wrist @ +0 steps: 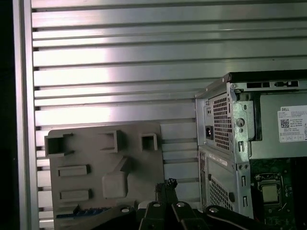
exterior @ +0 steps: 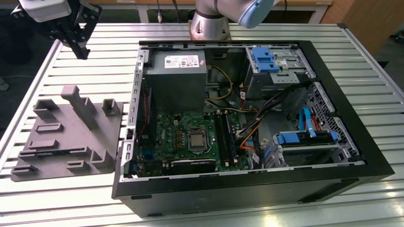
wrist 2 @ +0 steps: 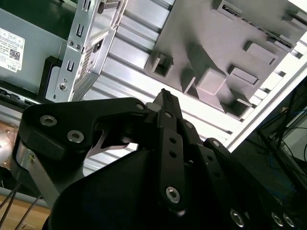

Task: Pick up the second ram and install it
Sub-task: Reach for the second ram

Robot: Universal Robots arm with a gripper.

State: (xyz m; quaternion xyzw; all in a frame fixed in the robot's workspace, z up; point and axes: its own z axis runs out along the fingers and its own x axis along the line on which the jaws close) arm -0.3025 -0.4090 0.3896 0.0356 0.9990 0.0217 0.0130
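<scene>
We see the second ram in the first wrist view as a thin, long, dark strip w/ a bluish sheen. It sits in a long narrow slot of the grey holder tray, at the end away from the three open pockets, running across the tray's width. Approx. level, not yet lifted out. Chips & contacts: can't tell.

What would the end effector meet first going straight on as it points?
Probably the silver slatted metal table, right beside the edge of the grey moulded plastic holder tray. The black end effector hangs above that border; depth is unclear, so it might clip the tray.
</scene>
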